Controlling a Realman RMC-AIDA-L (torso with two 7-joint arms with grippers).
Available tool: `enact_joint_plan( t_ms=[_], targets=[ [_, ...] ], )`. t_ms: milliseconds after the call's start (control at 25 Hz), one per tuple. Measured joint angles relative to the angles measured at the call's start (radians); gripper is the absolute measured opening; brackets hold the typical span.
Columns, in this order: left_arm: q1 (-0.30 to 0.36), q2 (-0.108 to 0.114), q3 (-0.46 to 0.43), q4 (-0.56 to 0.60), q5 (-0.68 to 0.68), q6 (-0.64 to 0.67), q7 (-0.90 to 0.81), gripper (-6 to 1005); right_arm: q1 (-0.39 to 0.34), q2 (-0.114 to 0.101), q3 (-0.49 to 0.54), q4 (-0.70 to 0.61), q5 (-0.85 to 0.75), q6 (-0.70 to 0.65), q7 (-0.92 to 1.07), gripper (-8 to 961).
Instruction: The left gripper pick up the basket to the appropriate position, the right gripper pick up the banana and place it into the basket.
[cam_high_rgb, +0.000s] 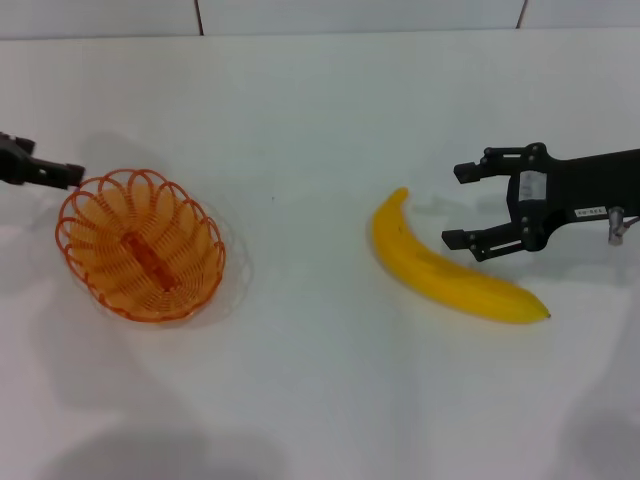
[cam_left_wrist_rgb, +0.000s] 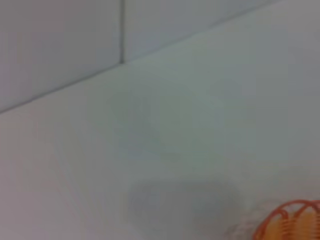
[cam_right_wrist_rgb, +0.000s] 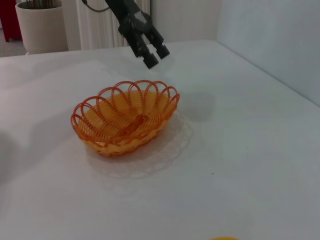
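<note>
basket (cam_high_rgb: 141, 245) sits on the white counter (cam_high_rgb: 320, 400) at the robot's left, upright, empty, still unlifted. left end effector (cam_high_rgb: 60, 176) is just beside the rim at the far-left end, above it by the right wrist view (cam_right_wrist_rgb: 154, 56); cannot tell whether it touches the wire. its fingers hold nothing, but i can't read the gap between them for sure.

banana (cam_high_rgb: 448, 266) lies flat on the counter on the robot's right, well apart from the basket. long axis runs diagonally: upper end toward centre, dark tip pointing to the right near edge. right end effector (cam_high_rgb: 458, 205) is wide open and empty, one finger just off the banana's far edge, the other out past its far side, so the fruit isn't squarely between them.

key relation, my read: the basket's long axis runs roughly parallel to the banana's, so little rotation should be needed on placement once the left arm has set the basket.

materials: basket is thin orange wire, looped scalloped rim, open mesh, light, may tip if pinched at one loop. banana is smooth, curved, glossy, could roll or slip in a narrow pinch.
</note>
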Motion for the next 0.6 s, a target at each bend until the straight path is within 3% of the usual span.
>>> enact_joint_plan(
  t_ms=[240,600],
  targets=[
    [-0.008,-0.025,0.079,0.0,0.011,-0.009,-0.009,906,0.0,0.0,0.0,0.007,-0.002,0.0,0.0,903],
    [-0.013,-0.033,0.091,-0.024,0.019,-0.041,0.001,907,0.001,0.0,0.0,0.007,-0.002,0.0,0.0,903]
  ],
)
